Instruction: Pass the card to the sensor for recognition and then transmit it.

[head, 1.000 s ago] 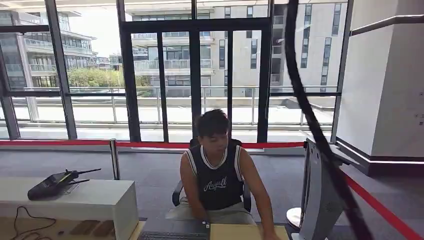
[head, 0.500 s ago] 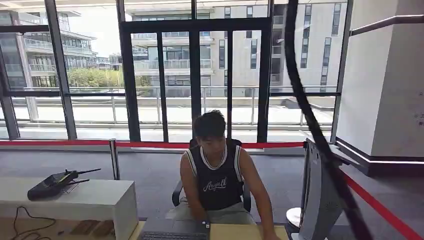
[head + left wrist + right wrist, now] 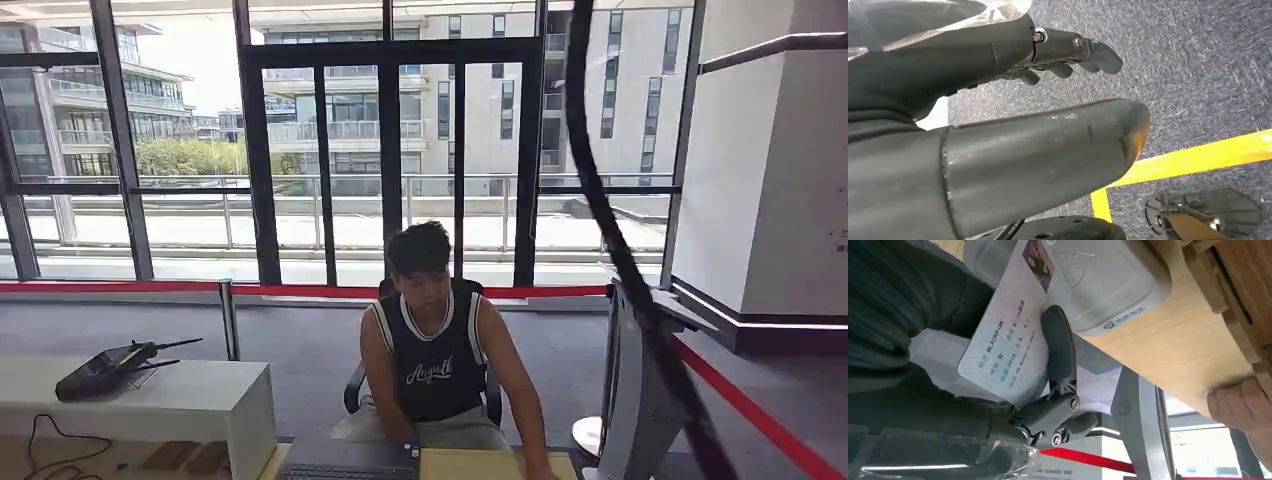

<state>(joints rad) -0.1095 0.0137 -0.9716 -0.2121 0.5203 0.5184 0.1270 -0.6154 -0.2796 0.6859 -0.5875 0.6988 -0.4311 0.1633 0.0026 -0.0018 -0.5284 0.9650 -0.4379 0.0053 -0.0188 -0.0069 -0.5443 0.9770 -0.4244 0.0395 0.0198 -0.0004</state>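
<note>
Behind a wooden desk (image 3: pixel 495 465) sits a person (image 3: pixel 435 350) in a dark vest lettered in script, before tall windows (image 3: pixel 330 150) and a red barrier tape (image 3: pixel 140 287). Left wrist view: left hand (image 3: pixel 1013 125), fingers apart and empty, above grey carpet (image 3: pixel 1198 75) with a yellow line (image 3: pixel 1198 157). Right wrist view: right hand (image 3: pixel 1013 390) pinches a card (image 3: pixel 1008 345) reading "BLACKPINK" against the white sensor (image 3: pixel 1103 280); a finger (image 3: pixel 1060 345) lies across the card's face.
</note>
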